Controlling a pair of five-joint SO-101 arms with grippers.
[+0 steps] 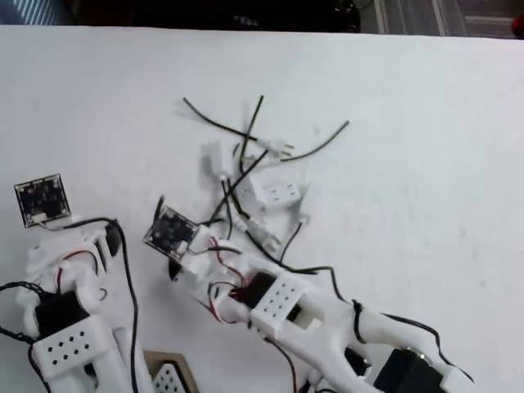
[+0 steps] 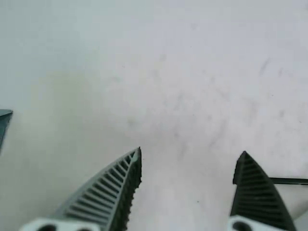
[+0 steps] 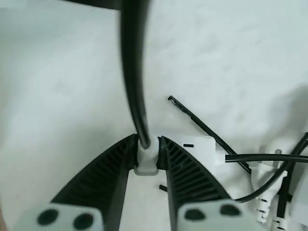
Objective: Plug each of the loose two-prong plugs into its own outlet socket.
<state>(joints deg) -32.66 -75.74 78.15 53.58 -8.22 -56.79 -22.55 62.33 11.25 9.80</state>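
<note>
My right gripper [image 3: 148, 140] is shut on a small white plug [image 3: 146, 161], whose black cord [image 3: 134, 67] runs up and away from the fingers, just above the table. A white block [image 3: 202, 144] lies right behind it. More white plugs [image 3: 263, 179] with black cords lie off to one side. In the high view the white outlet strip [image 1: 274, 194] lies mid-table among tangled cords. One two-prong plug [image 1: 282, 149] rests beyond it and another [image 1: 219, 158] in front of it. My left gripper [image 2: 191, 153] stands open over bare white table.
Black cords [image 1: 237, 176] cross over and around the outlet strip. A thin cord [image 2: 288, 181] lies beside my left gripper. Both arms occupy the table's front edge, the right arm [image 1: 282, 303] stretching toward the centre. A small wooden piece [image 1: 168, 372] sits at the front.
</note>
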